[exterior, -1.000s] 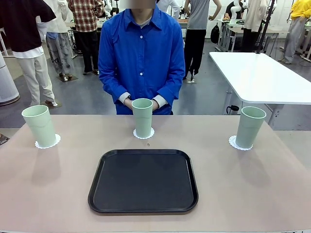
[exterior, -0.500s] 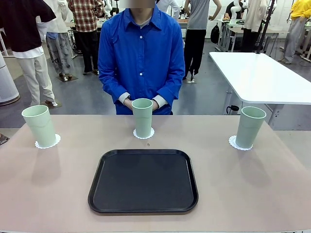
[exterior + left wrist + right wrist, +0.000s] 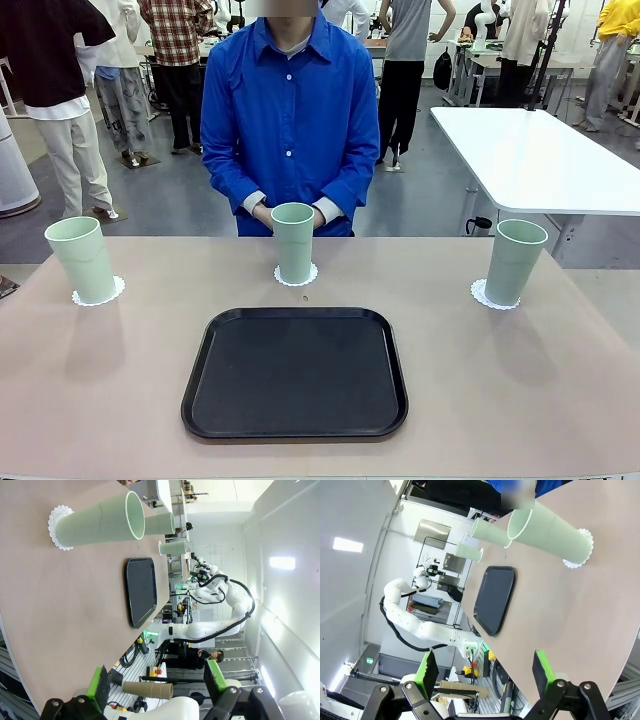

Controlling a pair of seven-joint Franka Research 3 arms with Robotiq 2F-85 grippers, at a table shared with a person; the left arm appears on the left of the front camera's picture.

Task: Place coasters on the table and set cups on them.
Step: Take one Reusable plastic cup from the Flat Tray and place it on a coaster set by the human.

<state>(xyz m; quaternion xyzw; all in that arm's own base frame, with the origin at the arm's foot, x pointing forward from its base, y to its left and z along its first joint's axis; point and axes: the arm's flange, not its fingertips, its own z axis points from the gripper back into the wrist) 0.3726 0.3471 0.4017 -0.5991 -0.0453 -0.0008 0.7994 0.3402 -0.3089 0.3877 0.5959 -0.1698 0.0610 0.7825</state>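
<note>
Three mint-green cups stand upright on the beige table (image 3: 120, 380), each on a white scalloped coaster: the left cup (image 3: 82, 259) on its coaster (image 3: 114, 292), the middle cup (image 3: 293, 242) on its coaster (image 3: 310, 275), the right cup (image 3: 514, 261) on its coaster (image 3: 481, 293). In the left wrist view my left gripper (image 3: 156, 681) is open and empty, well back from the nearest cup (image 3: 100, 523) and coaster (image 3: 54, 522). My right gripper (image 3: 486, 668) is open too, with nothing between its fingers, away from the nearest cup (image 3: 550, 531) and coaster (image 3: 586, 551).
A black rounded-square tray (image 3: 295, 372) lies empty at the table's middle front. A person in a blue shirt (image 3: 290, 120) stands at the far edge behind the middle cup, hands clasped. A white table (image 3: 530, 155) stands at the back right.
</note>
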